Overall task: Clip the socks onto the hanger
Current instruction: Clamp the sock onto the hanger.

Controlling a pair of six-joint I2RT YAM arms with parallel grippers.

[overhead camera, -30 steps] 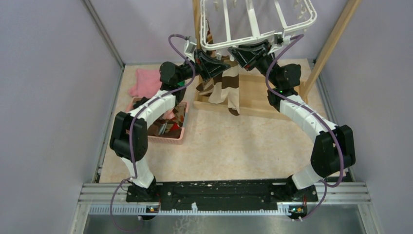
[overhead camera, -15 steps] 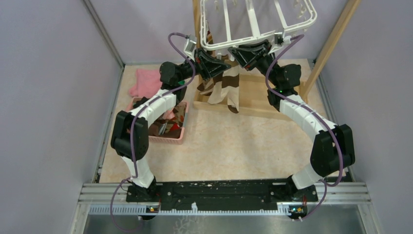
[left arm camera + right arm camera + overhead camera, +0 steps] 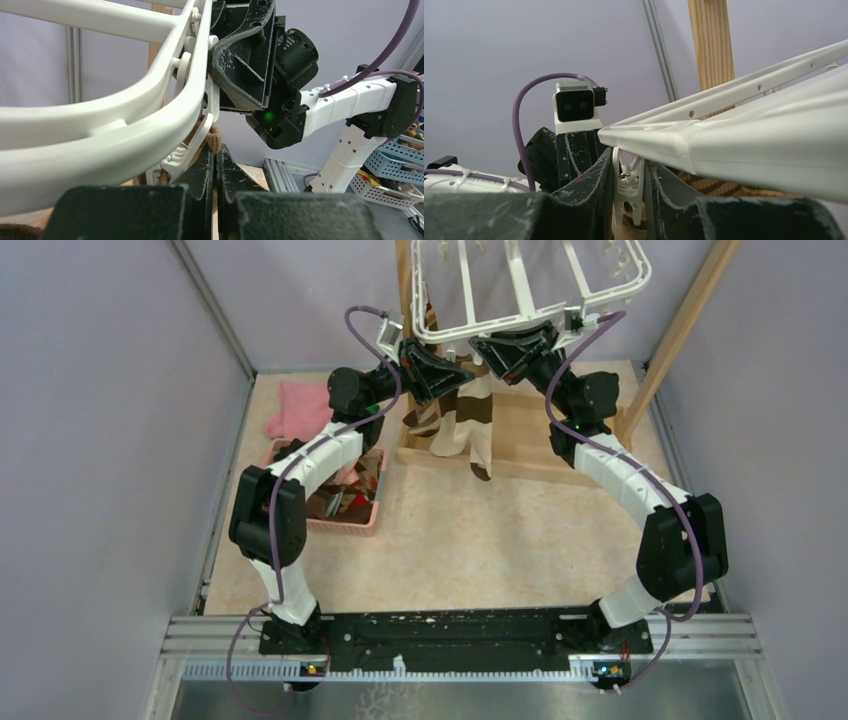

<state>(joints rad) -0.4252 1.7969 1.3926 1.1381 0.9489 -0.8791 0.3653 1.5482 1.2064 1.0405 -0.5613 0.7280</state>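
- The left gripper (image 3: pixel 216 150) is pinched shut on the top of a striped sock (image 3: pixel 465 425), right under the edge of the hanger (image 3: pixel 100 135).
- The right gripper (image 3: pixel 628 165) squeezes a white clip (image 3: pixel 628 192) on that edge.
- The sock hangs down between the two arms.
- More socks (image 3: pixel 335 502) lie in the pink basket (image 3: pixel 340 527) on the left.

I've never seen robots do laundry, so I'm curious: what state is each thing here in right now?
hanger: raised, hanging level.
clip: dangling from the hanger's edge, squeezed by the right gripper.
striped sock: hanging below the hanger's near edge; whether it is clipped cannot be told.
left gripper: shut on the striped sock's top.
right gripper: shut on the clip.
pink basket: holding more socks.
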